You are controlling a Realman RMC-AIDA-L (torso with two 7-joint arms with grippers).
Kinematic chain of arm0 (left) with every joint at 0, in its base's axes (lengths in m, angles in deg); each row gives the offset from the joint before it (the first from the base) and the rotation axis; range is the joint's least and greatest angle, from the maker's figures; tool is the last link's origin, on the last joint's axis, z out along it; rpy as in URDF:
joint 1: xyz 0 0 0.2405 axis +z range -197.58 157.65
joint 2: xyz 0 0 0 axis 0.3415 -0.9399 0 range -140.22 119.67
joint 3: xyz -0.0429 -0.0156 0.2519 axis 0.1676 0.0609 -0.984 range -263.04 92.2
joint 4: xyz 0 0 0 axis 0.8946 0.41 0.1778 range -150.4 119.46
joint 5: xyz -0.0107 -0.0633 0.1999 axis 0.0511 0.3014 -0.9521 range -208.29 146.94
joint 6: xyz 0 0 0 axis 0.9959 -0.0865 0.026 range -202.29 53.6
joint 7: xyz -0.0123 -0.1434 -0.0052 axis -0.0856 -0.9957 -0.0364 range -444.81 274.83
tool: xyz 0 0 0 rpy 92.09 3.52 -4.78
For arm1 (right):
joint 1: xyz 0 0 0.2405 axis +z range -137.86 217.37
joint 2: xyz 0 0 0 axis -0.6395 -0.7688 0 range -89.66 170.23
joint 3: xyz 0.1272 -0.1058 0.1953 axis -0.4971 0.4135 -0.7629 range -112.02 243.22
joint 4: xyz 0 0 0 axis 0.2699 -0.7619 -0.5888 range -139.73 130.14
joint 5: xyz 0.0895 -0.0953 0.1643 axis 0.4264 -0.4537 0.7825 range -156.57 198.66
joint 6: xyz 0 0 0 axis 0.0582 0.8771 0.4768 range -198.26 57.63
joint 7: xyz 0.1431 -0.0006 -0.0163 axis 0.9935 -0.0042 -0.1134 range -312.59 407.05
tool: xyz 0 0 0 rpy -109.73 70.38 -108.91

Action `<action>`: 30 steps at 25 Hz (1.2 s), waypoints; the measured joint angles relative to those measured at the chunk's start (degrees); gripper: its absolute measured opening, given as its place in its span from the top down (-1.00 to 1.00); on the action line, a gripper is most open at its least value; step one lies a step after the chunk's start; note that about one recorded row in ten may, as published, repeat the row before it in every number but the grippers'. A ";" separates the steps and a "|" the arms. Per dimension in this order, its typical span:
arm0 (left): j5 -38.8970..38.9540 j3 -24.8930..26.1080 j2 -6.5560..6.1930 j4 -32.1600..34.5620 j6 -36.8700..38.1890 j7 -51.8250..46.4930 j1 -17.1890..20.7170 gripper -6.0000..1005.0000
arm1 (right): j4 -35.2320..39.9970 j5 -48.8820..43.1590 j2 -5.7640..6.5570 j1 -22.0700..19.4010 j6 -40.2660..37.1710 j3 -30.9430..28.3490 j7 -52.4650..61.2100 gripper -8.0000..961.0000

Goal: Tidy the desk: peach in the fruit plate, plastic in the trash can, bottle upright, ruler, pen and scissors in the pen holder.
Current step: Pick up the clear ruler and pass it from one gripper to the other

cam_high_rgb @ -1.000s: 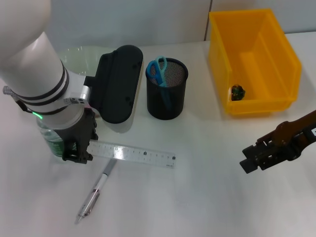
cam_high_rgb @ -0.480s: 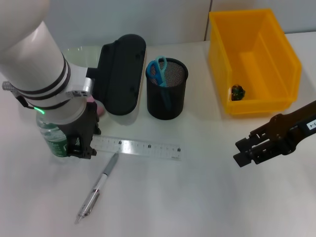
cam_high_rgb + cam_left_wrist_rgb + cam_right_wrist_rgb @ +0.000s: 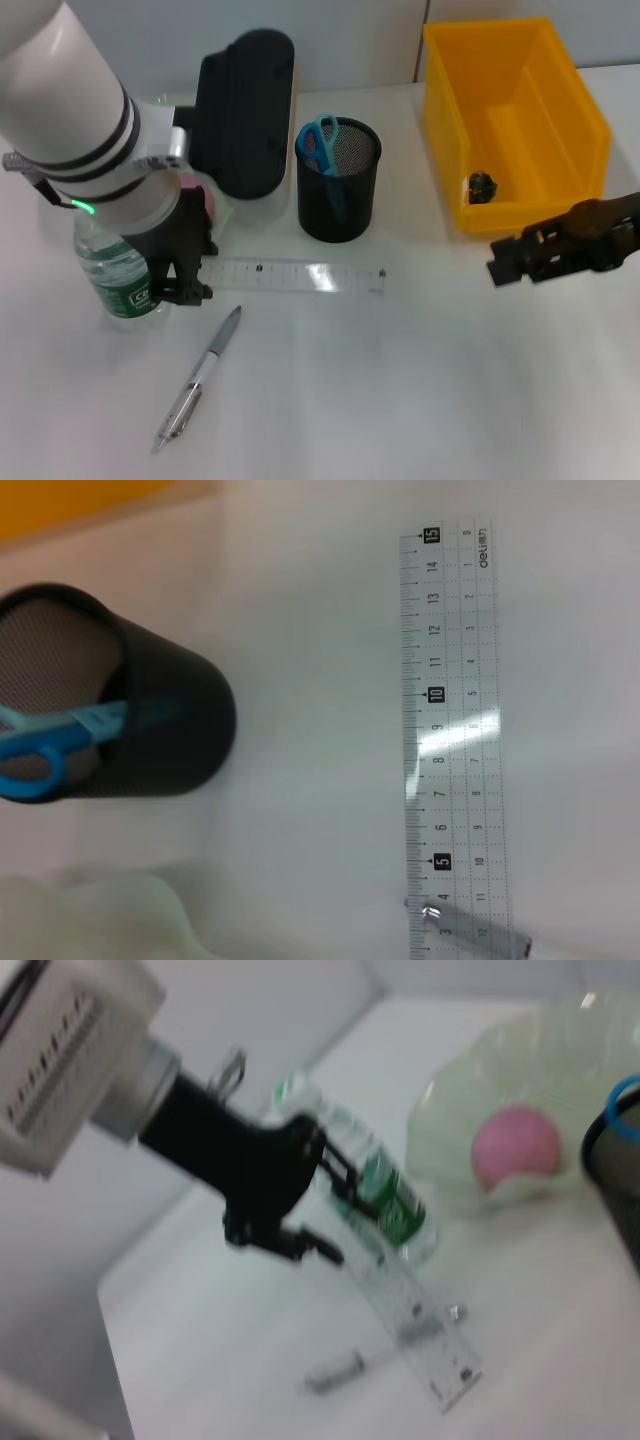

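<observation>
Ruler (image 3: 296, 276) is held above the bench (image 3: 420, 400), just in front of the pen holder (image 3: 339, 180), w/ the scissors (image 3: 320, 145) already inside it. Left tool (image 3: 180, 285) sits low at the ruler's left end, right beside the upright bottle (image 3: 115, 275); its fingers are partly closed, gripping the ruler's end, seen best from the right wrist view. Pen (image 3: 197, 380) lies nearer the robot, tip close to the ruler's left end. Peach (image 3: 515, 1145) rests in the fruit plate (image 3: 540, 1055). Right tool (image 3: 512, 262) hovers off to the right near the yellow bin (image 3: 515, 120); can't tell if it's open or closed. Risks, as I judge: ruler is thin and flat, so fingers may slide off; moving so near the bottle could knock it over; pen may get nudged too.
</observation>
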 joint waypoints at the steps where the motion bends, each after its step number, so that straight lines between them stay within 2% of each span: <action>1: 0.00 0.00 0.00 0.00 0.00 0.00 0.00 0.20 | -1.42 1.05 0.37 -0.62 0.07 -1.47 -0.39 -0.11; 6: 1.42 2.65 -0.05 1.81 0.03 -0.66 0.00 0.20 | -12.43 6.09 2.67 -3.64 0.72 -6.89 -3.97 -0.11; 8: 1.88 3.23 -0.07 2.21 0.03 -0.74 0.03 0.20 | -15.52 6.79 3.11 -4.70 0.88 -8.48 -5.20 -0.11; 10: 2.58 4.13 -0.15 3.29 0.10 -1.01 0.25 0.20 | -17.30 7.08 3.02 -5.81 1.10 -10.21 -5.87 -0.11; 15: 2.83 4.23 -0.17 4.29 0.47 -1.54 0.34 0.20 | -21.37 7.31 1.89 -7.74 3.78 -12.18 -6.55 -0.11; 19: 2.99 3.71 -0.12 4.72 0.85 -1.96 0.52 0.20 | -24.59 7.78 1.52 -7.65 4.67 -12.54 -6.61 -0.11; 20: 2.99 3.71 -0.12 4.72 0.85 -1.96 0.52 0.20 | -26.01 8.40 0.92 -7.64 5.23 -12.57 -6.73 -0.11; 24: 4.11 3.52 -0.09 4.78 1.23 -2.04 0.56 0.20 | -28.02 9.20 0.27 -7.47 6.57 -12.55 -6.43 -0.11; 30: 4.94 3.05 -0.08 5.59 1.54 -1.69 0.46 0.20 | -30.13 9.31 -0.14 -6.81 9.04 -12.54 -4.31 -0.11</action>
